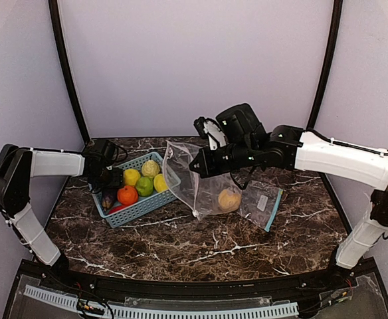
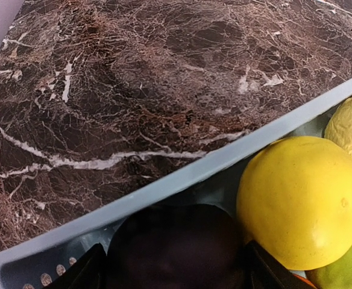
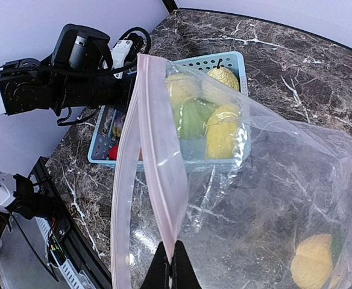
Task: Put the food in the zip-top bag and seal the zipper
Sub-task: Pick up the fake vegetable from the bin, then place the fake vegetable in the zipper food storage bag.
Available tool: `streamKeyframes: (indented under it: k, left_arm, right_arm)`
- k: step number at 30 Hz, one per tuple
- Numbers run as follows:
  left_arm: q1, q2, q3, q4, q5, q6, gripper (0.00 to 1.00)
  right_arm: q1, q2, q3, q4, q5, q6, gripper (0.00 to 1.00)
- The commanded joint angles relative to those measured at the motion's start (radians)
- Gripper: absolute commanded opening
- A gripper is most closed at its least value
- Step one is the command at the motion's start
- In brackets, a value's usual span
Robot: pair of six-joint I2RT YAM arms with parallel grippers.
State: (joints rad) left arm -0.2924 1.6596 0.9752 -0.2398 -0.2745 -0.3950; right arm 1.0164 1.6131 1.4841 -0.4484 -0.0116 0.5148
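Note:
The light-blue basket [image 1: 155,203] holds the food: yellow lemons [image 1: 131,176], a green apple [image 1: 144,186], an orange [image 1: 127,195], a dark purple eggplant [image 1: 108,198] and a red piece [image 1: 116,208]. My left gripper [image 1: 111,179] reaches into the basket's left end. In the left wrist view its fingers [image 2: 82,274] press both sides of the eggplant [image 2: 176,241], next to a lemon [image 2: 299,201]. My right gripper [image 1: 195,166] is shut on the pink zipper rim [image 3: 158,162] of the clear zip-top bag [image 1: 207,193] and holds its mouth up and open. A peach-yellow fruit [image 1: 228,199] lies inside the bag.
The basket's rim [image 2: 164,186] runs just behind the left fingers. The bag's bottom rests on the marble table [image 1: 181,246] to the right of the basket. Grey walls close in the back and sides.

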Motion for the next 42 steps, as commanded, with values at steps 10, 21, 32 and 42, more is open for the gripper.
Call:
streamKeyframes:
  k: [10, 21, 32, 42]
  left_arm:
    - [0.012, -0.054, 0.014, -0.092, -0.025, 0.011, 0.70]
    - [0.012, -0.344, -0.039, -0.066, 0.003, 0.015, 0.68]
    - [0.011, -0.626, -0.136, 0.041, 0.404, 0.078, 0.67]
    - [-0.014, -0.735, -0.128, 0.081, 0.777, 0.003, 0.67]
  right_arm:
    - [-0.002, -0.007, -0.021, 0.028, -0.006, 0.008, 0.00]
    - [-0.001, -0.018, -0.029, 0.030, 0.007, 0.008, 0.00]
    - [-0.001, -0.013, -0.018, 0.030, 0.008, 0.001, 0.00]
    - [-0.001, -0.007, -0.005, 0.022, 0.008, -0.002, 0.00]
